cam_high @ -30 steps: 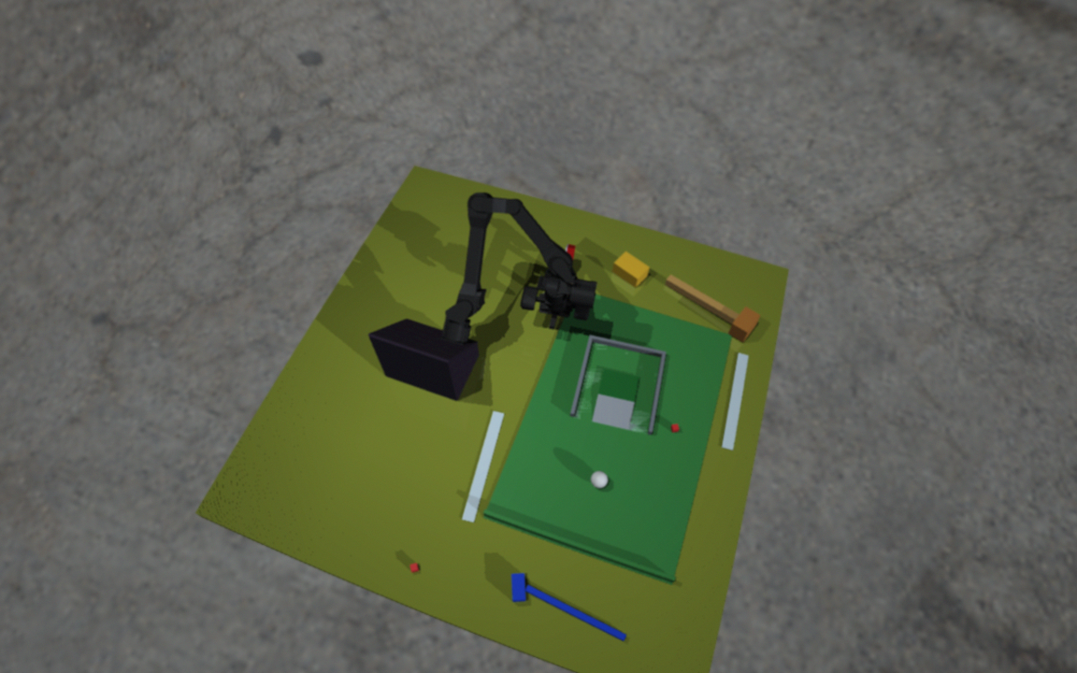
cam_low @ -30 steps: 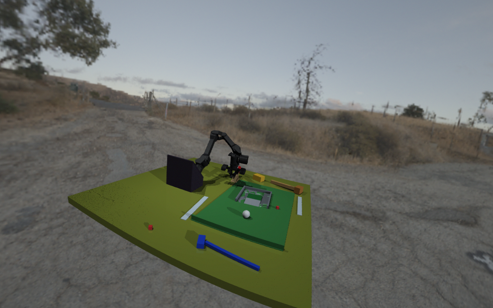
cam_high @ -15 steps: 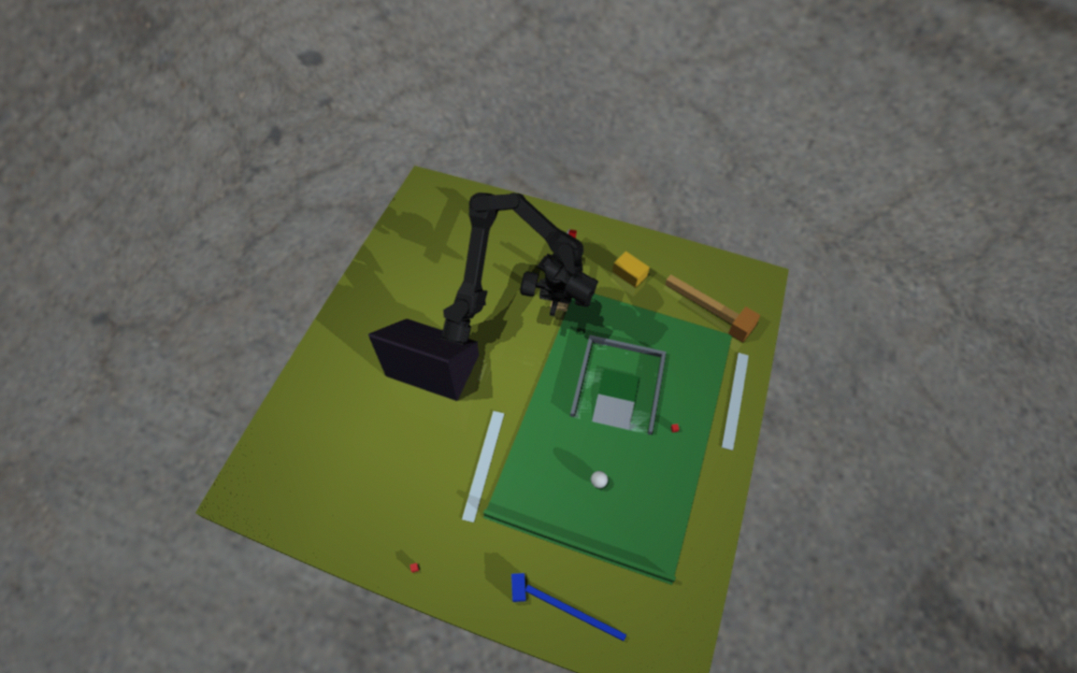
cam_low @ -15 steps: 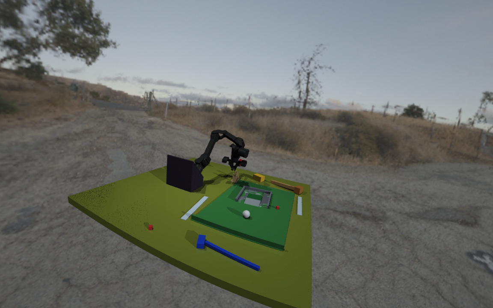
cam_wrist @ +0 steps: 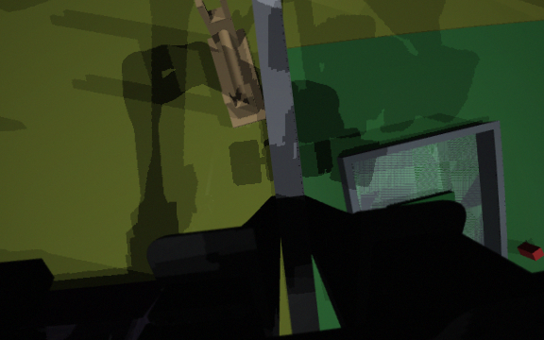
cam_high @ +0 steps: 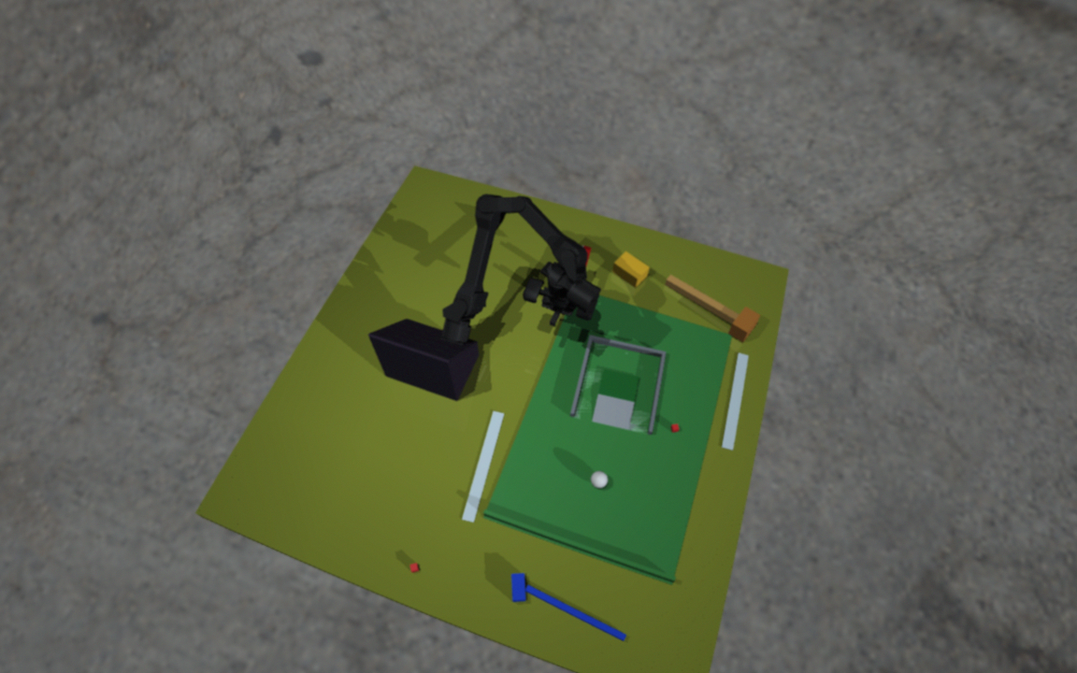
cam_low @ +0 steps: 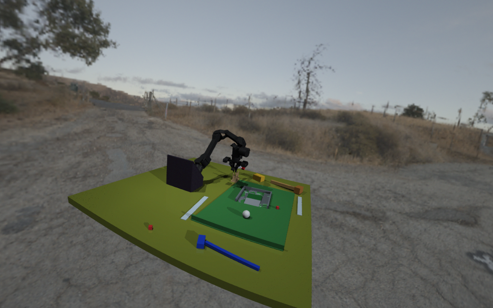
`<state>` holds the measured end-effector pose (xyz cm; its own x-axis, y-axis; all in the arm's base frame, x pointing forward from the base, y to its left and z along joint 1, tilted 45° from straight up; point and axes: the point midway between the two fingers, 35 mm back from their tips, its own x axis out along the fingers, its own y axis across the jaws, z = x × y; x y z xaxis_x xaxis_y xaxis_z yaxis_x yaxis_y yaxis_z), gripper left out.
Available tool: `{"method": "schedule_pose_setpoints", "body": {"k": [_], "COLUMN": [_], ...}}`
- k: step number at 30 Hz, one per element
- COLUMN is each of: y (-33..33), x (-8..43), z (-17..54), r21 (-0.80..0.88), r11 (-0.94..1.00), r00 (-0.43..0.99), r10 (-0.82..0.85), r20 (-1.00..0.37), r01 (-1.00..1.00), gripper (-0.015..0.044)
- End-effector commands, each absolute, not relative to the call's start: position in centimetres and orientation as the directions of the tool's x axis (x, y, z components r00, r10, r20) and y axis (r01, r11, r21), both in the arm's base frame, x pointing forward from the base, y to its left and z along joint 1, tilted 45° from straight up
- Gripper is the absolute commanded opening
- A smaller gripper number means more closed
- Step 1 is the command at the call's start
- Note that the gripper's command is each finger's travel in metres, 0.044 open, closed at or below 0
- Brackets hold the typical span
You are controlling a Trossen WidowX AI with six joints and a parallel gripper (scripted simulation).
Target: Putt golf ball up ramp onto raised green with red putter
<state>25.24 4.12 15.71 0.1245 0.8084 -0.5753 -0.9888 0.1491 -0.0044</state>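
The gripper (cam_wrist: pixel 291 212), upper middle of the top view, is clamped nearly shut on the red putter (cam_wrist: pixel 277 94) by its grey shaft. Lift it clear of the tan stand (cam_wrist: pixel 236 90) without letting it twist; then set the head behind the golf ball (cam_high: pixel 599 479), lower middle, in line with the ramp (cam_high: pixel 611 411). Counted: one ball; three clubs, with the blue club (cam_high: pixel 563 608) and wooden club (cam_high: pixel 710 305); two red cubes (cam_high: pixel 414 567); two pale strips (cam_high: pixel 482 465); one yellow block (cam_high: pixel 631 267).

We see the arm (cam_high: pixel 475 259) rising from its dark base (cam_high: pixel 425 358), bending at the elbow and sloping down toward the wrist; the gripper (cam_low: pixel 236 167) hangs off the ground, pointing downward; its jaws are clamped on the grey shaft of the red putter (cam_wrist: pixel 278 113), which runs out ahead of the fingers.
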Motion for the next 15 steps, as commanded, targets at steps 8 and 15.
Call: {"method": "schedule_pose_setpoints", "body": {"k": [8, 15], "y": [-2.8, -7.2], "x": [28.6, 29.7], "z": [10.0, 6.1], "r21": [0.169, 0.249], "r11": [0.411, 0.574], "r00": [0.182, 0.196], "r10": [0.687, 0.602], "r20": [-0.704, -0.774], "r01": [-0.896, -0.780], "gripper": [0.0000, 0.0000]}}
